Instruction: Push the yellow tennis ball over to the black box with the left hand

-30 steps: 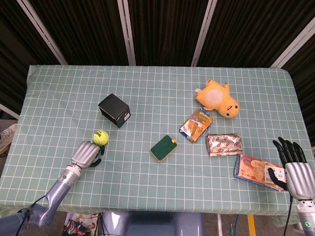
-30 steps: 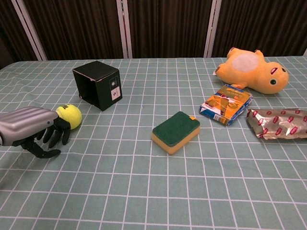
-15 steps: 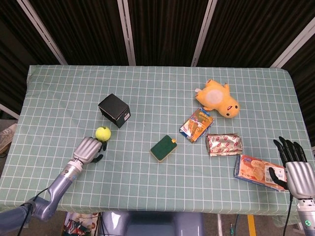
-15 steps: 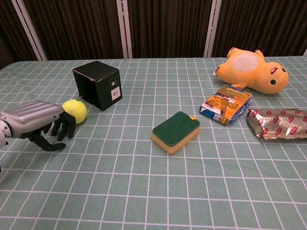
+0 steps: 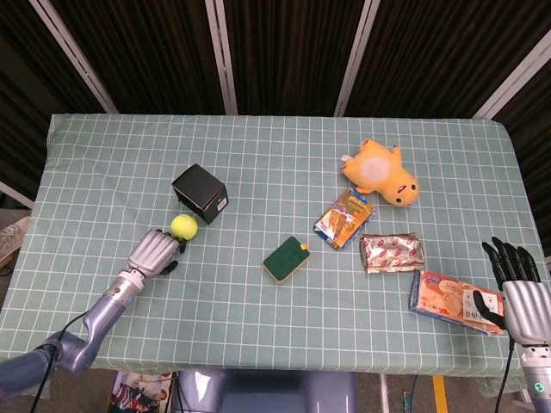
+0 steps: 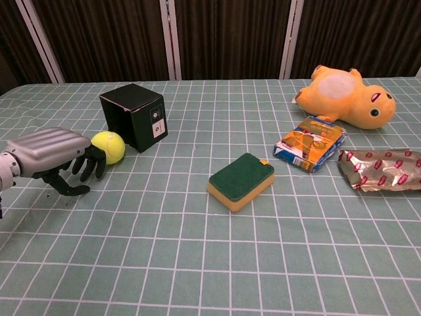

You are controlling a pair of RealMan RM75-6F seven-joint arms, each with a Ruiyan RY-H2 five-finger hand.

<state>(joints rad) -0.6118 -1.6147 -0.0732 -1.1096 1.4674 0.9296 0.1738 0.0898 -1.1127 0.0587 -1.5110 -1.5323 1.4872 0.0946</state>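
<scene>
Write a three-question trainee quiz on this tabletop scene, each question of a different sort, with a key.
1. True or false: the yellow tennis ball lies beside the black box, at its lower front edge.
2. Multiple choice: what lies nearest the right hand? A) the green sponge B) the orange snack box C) the yellow plush duck
3. Fill in: the left hand has its dark fingers curled down just in front of the ____.

Key
1. True: the ball sits close against the box; actual contact cannot be told.
2. B
3. Tennis ball
</scene>
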